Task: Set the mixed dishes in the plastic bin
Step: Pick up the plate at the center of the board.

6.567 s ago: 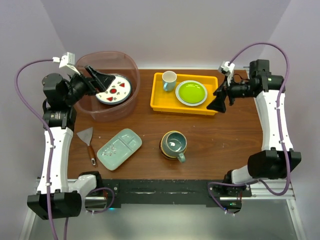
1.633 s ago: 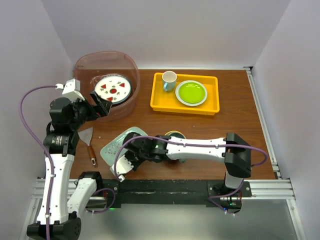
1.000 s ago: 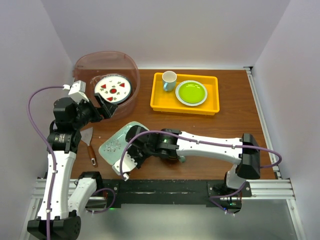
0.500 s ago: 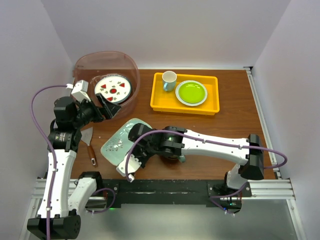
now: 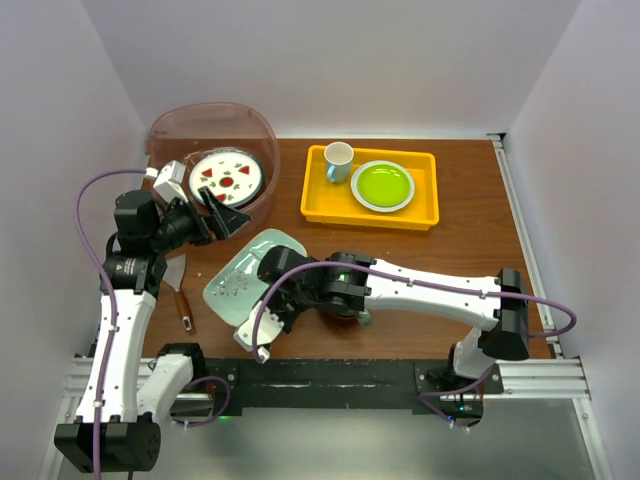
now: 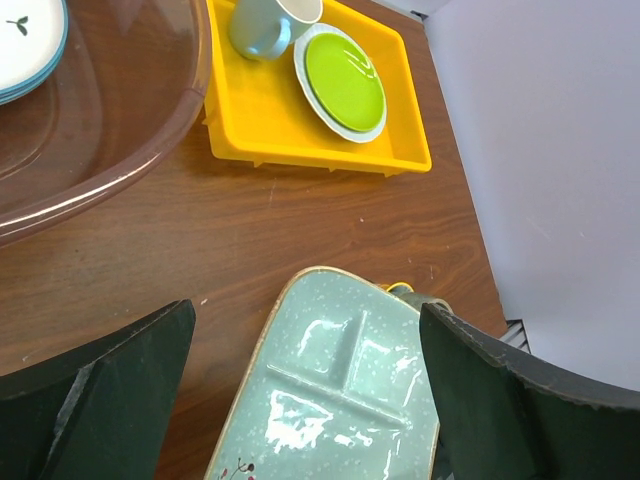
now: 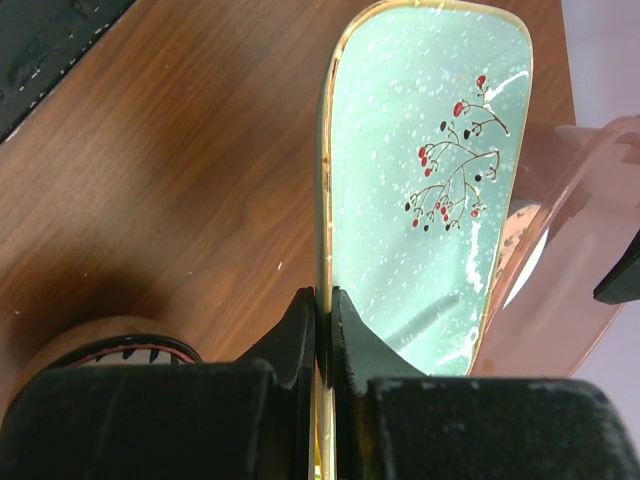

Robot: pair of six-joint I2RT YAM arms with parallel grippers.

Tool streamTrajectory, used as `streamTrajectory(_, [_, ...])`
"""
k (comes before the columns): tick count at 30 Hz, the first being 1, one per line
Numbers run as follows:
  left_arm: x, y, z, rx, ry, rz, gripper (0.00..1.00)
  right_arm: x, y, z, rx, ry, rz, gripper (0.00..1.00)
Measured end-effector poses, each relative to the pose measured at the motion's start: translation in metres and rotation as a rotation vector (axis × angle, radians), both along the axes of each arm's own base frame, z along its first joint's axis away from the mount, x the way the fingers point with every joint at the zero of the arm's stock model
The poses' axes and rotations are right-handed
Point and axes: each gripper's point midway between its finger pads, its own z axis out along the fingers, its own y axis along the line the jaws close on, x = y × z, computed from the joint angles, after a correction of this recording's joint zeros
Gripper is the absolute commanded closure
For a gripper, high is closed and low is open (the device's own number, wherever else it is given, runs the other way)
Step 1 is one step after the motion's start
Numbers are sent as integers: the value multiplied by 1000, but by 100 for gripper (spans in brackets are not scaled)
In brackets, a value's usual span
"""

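The right gripper [image 7: 322, 310], pinching the rim of the pale green divided tray [image 5: 240, 272], has tipped it up off the table [image 5: 450, 260] near the plastic bin [image 5: 210, 125] (a red-marked white plate [image 5: 225, 178] already lies inside). The left gripper [image 5: 222, 218], jaws spread wide, has swung in between bin and tray. The tray looks close to being handed to the left gripper.

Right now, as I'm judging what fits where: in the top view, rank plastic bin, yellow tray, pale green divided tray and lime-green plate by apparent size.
1. plastic bin
2. yellow tray
3. pale green divided tray, tilted up, partly hidden, so less sure
4. lime-green plate
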Motion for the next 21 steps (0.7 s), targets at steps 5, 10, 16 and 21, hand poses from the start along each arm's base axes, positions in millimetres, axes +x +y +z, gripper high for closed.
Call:
streamTrajectory(5, [-2, -2, 0, -6, 1, -14, 0, 1, 0, 1, -1, -11, 0, 100])
streamTrajectory(10, [-4, -3, -1, -4, 5, -25, 0, 5, 0, 2, -1, -30, -6, 100])
streamTrajectory(16, [-5, -4, -1, -6, 11, -32, 0, 11, -2, 4, -5, -54, -12, 100])
streamTrajectory(21, [-7, -3, 4, 9, 8, -37, 0, 13, -5, 12, 9, -72, -9, 100])
